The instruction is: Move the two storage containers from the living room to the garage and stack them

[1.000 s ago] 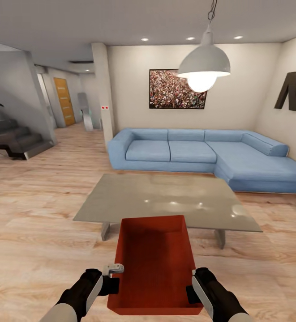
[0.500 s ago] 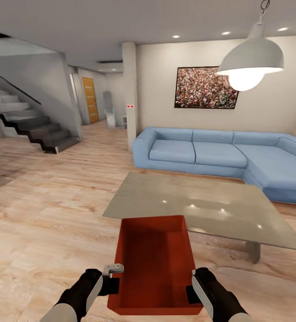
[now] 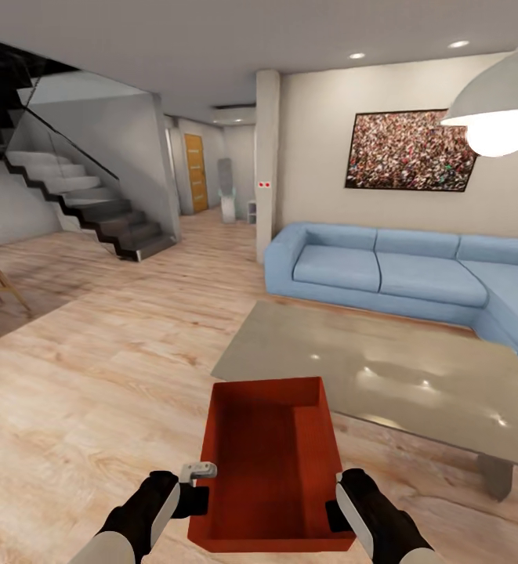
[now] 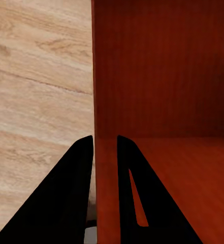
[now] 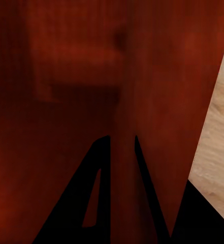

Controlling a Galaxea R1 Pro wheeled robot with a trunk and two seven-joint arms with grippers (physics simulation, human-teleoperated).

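Gripping the storage container [image 3: 273, 466] by its side walls, your left tool [image 3: 198, 495] pinches the 9 o'clock wall and your right tool [image 3: 335, 513] the 3 o'clock wall. It hangs above the living room's wood floor [image 3: 94, 376], with the grey tabletop [image 3: 400, 384] at 1 o'clock.

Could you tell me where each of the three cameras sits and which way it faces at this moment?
Head view: on the robot's head, facing forward and down across the living room toward the blue sofa and grey table; both forearms show, holding the red-orange container.
Left wrist view: near the left end effector, looking along its fingers, which straddle a container wall above the wood floor.
Right wrist view: near the right end effector, its fingers astride the opposite wall.
Shared: all three views show the same container.
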